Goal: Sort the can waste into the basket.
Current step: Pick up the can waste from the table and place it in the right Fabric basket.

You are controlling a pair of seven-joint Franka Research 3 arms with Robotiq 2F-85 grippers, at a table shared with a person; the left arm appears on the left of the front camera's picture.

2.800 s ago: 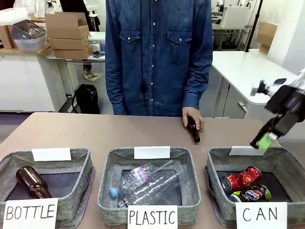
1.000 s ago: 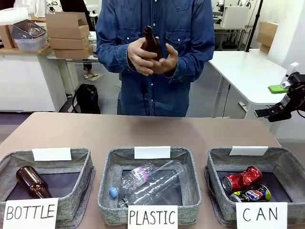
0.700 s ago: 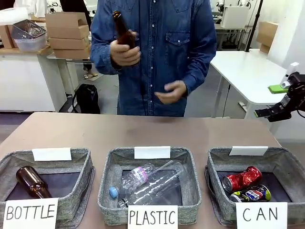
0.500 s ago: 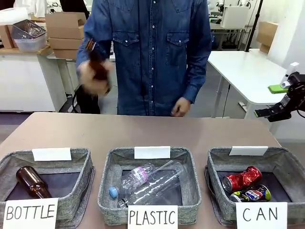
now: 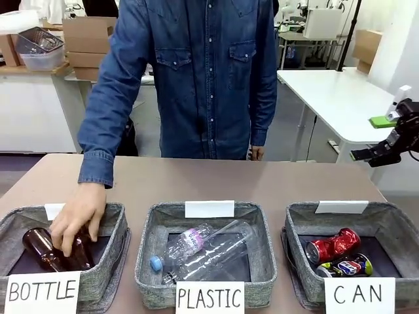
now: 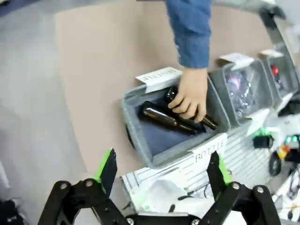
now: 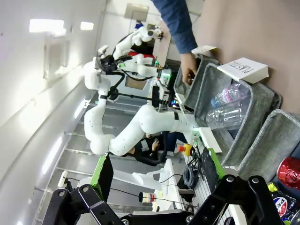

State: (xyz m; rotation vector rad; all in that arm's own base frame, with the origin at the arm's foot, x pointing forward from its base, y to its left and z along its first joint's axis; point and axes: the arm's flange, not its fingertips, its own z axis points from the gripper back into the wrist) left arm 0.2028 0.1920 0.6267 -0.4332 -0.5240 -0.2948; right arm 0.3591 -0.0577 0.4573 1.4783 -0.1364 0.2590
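Baskets sit in a row along the near edge, all of soft grey woven fabric with dark floors and white paper signs. On the left, the person's hand (image 5: 77, 222) is down inside the bottle basket (image 5: 111, 245), fingers over smooth brown glass bottles (image 5: 40, 248); from the left wrist view that hand (image 6: 191, 93) covers only part of one bottle, and the left gripper (image 6: 161, 171) hangs well above with its green-padded fingers spread wide and empty. In the middle, the plastic basket (image 5: 258, 252) holds crumpled clear bottles (image 5: 203, 252). On the right, both cans already lie in the can basket (image 5: 393, 219): the crushed red can (image 5: 332, 245), glossy and dented, touching the dark printed can (image 5: 346, 266) with its silver end. The right gripper (image 5: 385, 140) waits far right, above the table's edge, fingers apart and holding nothing. As I judge it, sorting is done, so the main hazard is any arm moving while the hand is in the left basket. A low reach could also snag a limp fabric wall or knock a paper sign, and the round printed can could roll if its basket is nudged.
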